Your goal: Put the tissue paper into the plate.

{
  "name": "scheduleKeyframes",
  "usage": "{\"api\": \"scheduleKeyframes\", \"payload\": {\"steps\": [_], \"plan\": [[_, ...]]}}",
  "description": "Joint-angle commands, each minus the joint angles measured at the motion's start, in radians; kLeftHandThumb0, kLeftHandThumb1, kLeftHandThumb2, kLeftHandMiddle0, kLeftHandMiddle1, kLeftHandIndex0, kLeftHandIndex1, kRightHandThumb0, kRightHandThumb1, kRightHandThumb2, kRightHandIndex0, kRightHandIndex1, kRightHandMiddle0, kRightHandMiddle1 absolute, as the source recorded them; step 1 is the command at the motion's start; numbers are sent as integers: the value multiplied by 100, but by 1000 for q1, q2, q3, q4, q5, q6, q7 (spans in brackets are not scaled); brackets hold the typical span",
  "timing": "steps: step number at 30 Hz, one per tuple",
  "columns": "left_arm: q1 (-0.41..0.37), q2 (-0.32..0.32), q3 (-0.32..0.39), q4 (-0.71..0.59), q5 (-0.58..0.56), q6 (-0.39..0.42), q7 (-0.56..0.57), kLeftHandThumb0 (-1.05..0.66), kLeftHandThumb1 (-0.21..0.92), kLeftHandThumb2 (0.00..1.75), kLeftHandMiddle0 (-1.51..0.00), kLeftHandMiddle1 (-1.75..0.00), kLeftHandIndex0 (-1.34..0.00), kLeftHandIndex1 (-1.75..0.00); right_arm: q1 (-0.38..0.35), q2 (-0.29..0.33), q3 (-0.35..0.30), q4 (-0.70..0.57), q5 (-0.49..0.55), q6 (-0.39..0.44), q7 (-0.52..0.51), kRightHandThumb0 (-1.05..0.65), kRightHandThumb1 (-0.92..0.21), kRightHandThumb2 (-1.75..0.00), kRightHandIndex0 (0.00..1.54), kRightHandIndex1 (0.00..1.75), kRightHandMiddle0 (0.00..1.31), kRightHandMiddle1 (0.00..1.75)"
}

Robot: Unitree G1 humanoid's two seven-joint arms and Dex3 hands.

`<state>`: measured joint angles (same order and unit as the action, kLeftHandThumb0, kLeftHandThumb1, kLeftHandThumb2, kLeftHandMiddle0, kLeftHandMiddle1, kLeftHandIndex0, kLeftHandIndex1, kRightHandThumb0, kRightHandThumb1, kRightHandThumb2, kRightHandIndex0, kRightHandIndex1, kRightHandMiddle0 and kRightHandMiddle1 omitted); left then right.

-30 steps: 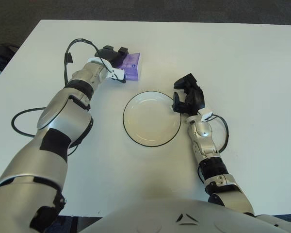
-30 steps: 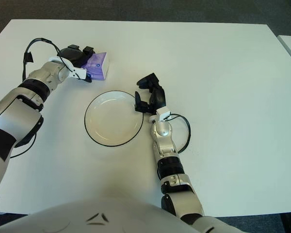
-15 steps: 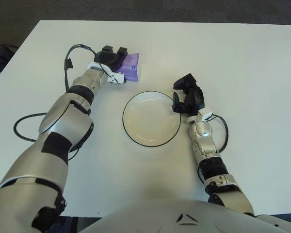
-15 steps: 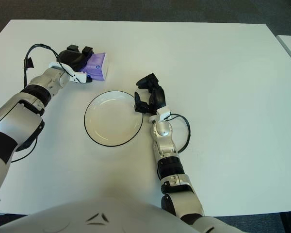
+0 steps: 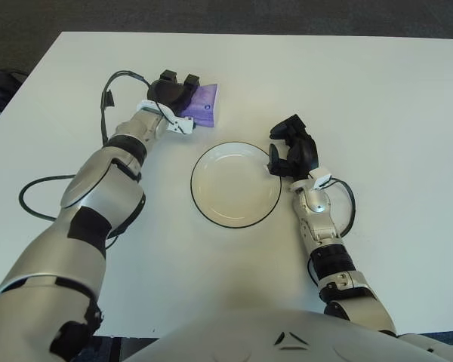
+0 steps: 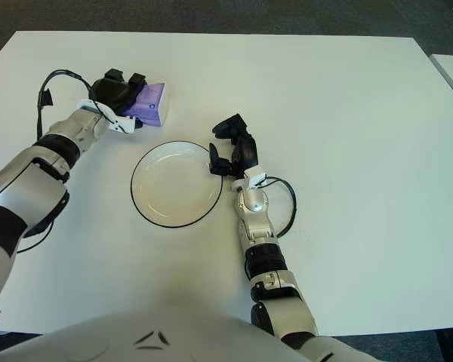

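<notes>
A purple and white tissue pack (image 5: pixel 204 105) is at the far left of the white table, tilted up a little in my left hand (image 5: pixel 174 92), whose black fingers are curled over its left side. A white plate with a dark rim (image 5: pixel 236 185) lies empty at the table's middle, to the right of and nearer than the pack. My right hand (image 5: pixel 291 148) rests beside the plate's right rim, its fingers curled and holding nothing. The pack also shows in the right eye view (image 6: pixel 151 105).
Black cables loop by my left forearm (image 5: pixel 106 94) and near the table's left edge (image 5: pixel 30 196). Another cable (image 5: pixel 347 204) loops beside my right wrist. The table's far edge (image 5: pixel 264 34) meets dark floor.
My left hand has closed further on the tissue pack and tipped its near side up slightly. The right hand and plate have not moved.
</notes>
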<state>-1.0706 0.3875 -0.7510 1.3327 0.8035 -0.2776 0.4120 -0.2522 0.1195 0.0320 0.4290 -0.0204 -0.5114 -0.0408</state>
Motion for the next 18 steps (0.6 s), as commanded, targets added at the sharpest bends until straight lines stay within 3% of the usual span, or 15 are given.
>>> {"api": "scheduleKeyframes", "payload": {"steps": [1,13,18], "plan": [[140,-5,-32,49,46,-10,-23,-46,37,124,-94,-175,-57,-174,132,14,-11,92,21,30,-1,-1,-40,-116,60,171,41,157],[110,26,81,39,-40,-41,2,-46,36,125,-104,-175,-57,-175,126,7,-10,97,13,37,-4,-1,-40,-116,61,169,40,159],[82,48,145,18,-85,-94,25,-46,36,126,-107,-175,-58,-175,126,7,-9,92,10,47,-9,-1,-40,-116,61,169,41,158]]}}
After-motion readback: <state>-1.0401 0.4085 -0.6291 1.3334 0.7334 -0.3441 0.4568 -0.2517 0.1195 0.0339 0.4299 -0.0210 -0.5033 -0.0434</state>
